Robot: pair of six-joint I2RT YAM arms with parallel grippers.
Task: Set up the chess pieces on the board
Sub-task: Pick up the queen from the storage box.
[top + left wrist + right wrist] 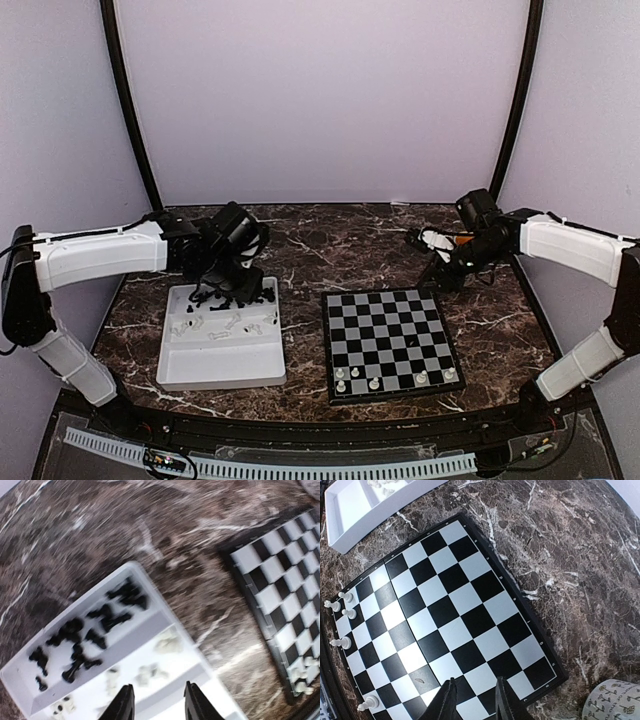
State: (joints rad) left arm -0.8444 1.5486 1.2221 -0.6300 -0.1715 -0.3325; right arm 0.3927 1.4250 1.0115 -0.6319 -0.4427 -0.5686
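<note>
The board (390, 340) lies right of centre, with several white chess pieces (374, 383) standing along its near rows. The remaining black chess pieces (245, 292) and white chess pieces (225, 325) lie loose in a white tray (225, 372). My left gripper (218, 283) hovers over the tray, open and empty. In the left wrist view (159, 702) it is above the white pieces (150, 672), with the black pieces (85, 640) beyond. My right gripper (447, 278) is open and empty over the board's far right corner. It also shows in the right wrist view (475, 700) above the board (445, 610).
A white patterned mug (437, 240) stands behind the board's far right corner, close to my right gripper; it also shows in the right wrist view (612, 700). The tray (355, 505) lies left of the board, on a dark marble table (330, 240).
</note>
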